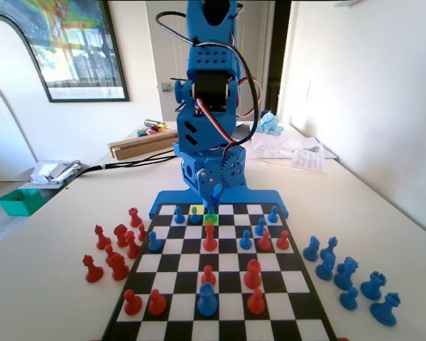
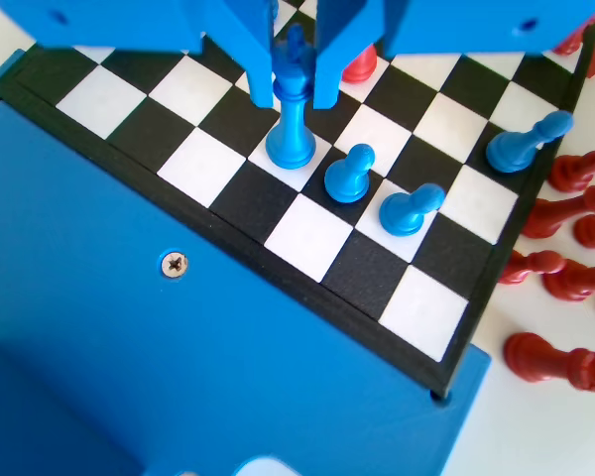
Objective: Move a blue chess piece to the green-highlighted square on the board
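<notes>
Fixed view: the blue arm stands at the far end of the board (image 1: pixel 220 284), bent low so that its gripper (image 1: pixel 212 201) hangs over the second row from the far edge. Directly below the gripper lies the green-highlighted square (image 1: pixel 211 220); a yellow-lit square (image 1: pixel 196 210) sits just beside it, one row farther and to the left. The blue chess piece (image 1: pixel 213 197) is only partly visible here, against the arm. A tall red piece (image 1: pixel 210 237) stands two squares nearer than the green square, in the same column. Blue pawns stand left and right of it in the far rows. Captured red pieces (image 1: pixel 112 249) stand off the board on the left, and captured blue pieces (image 1: pixel 348 273) off the board on the right.

Wrist view: the two jaws come down from the top edge and flank the head of the blue chess piece (image 2: pixel 292 119), one on each side, set narrowly and touching or very nearly touching it. The piece stands upright with its base on a square in the second row from the board's blue edge; whether the base rests fully on the surface cannot be told. Two blue pawns (image 2: pixel 350 174) stand just to its right, a third farther right.
</notes>
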`<action>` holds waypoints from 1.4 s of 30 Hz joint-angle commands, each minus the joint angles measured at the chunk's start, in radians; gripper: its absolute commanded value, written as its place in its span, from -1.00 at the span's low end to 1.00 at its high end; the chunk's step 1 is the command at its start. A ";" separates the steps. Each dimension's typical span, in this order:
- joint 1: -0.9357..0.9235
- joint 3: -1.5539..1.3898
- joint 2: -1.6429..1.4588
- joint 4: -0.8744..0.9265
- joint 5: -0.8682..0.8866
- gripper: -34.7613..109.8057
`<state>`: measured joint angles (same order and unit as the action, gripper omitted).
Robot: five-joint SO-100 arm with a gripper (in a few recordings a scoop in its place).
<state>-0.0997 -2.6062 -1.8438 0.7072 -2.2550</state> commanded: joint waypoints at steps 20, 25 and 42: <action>-0.044 0.281 -0.066 0.368 -0.041 -0.30; -0.052 0.402 -0.121 0.534 -0.043 -0.39; -0.048 0.778 -0.463 1.000 0.172 -0.51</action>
<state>-0.1457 -1.9236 -2.2089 1.6490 -2.1307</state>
